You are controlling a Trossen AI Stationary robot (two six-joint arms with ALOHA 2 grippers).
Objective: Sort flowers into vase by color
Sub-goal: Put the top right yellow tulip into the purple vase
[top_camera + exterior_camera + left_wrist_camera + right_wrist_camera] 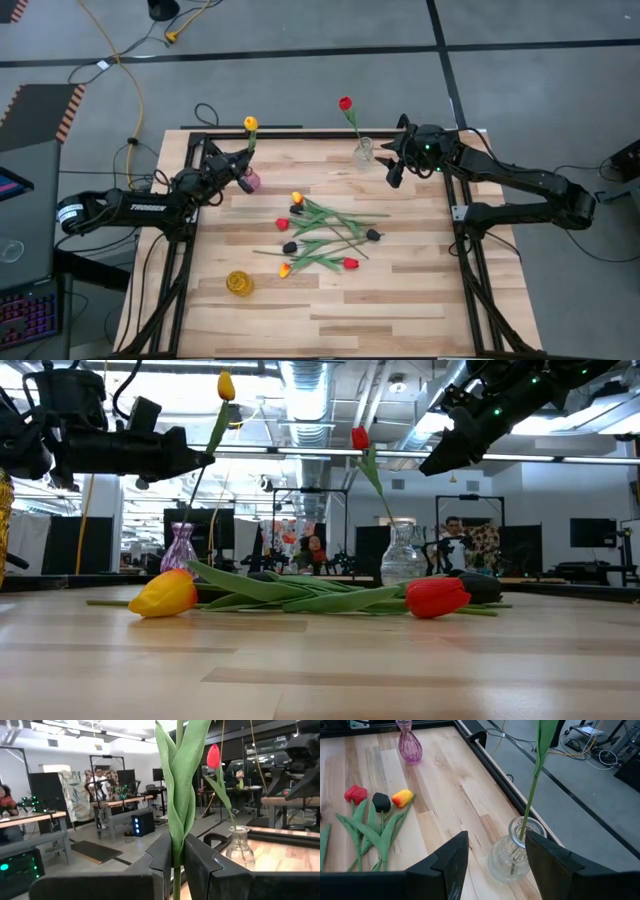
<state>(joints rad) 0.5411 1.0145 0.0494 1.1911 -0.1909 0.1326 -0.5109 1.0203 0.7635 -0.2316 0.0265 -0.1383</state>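
Two vases filled; my left gripper (177,857) pinches the yellow tulip's (250,124) stem, right gripper (495,852) spread. Light, floppy flowers (325,238): I'd grasp mid-stem.

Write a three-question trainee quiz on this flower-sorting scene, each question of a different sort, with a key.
1. True or false: the clear vase holds a yellow tulip.
2. Which gripper has a stem between its fingers? A) left gripper B) right gripper
3. Fill in: the yellow tulip stands in the ____ vase.

Key:
1. False; it holds the red tulip.
2. A; the right gripper is open beside the clear vase.
3. Purple.
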